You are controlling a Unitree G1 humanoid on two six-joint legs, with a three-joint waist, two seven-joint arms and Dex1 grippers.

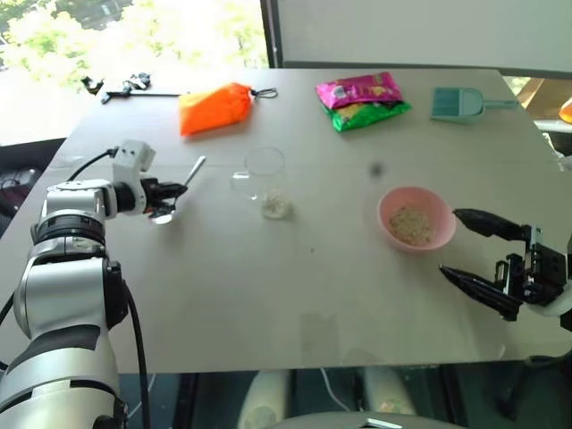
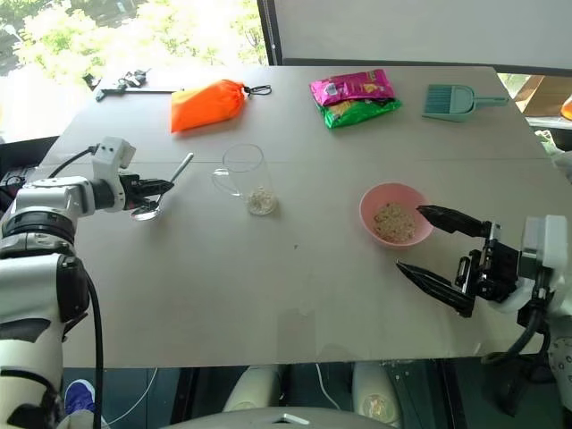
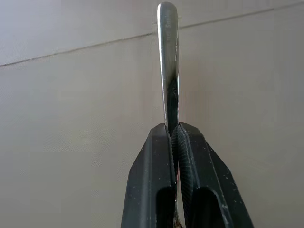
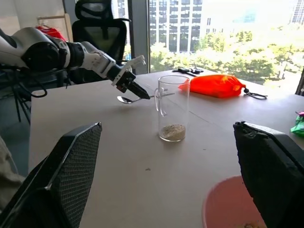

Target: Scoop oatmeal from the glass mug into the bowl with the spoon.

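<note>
— On your table (image 1: 268,295), what stands where?
— Your pink bowl (image 1: 416,217) with some oatmeal sits just beside your right gripper (image 1: 465,248), whose fingers are spread wide. Your mug (image 1: 264,183) stands mid-table, oatmeal (image 1: 275,207) at its bottom.
— And your left gripper (image 1: 176,190)?
— Pinching your spoon (image 1: 179,192) by the handle, left of the mug.

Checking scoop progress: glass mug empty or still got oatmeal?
Not empty. The upright glass mug holds a thin layer of oatmeal at its bottom; the rest is clear.
</note>
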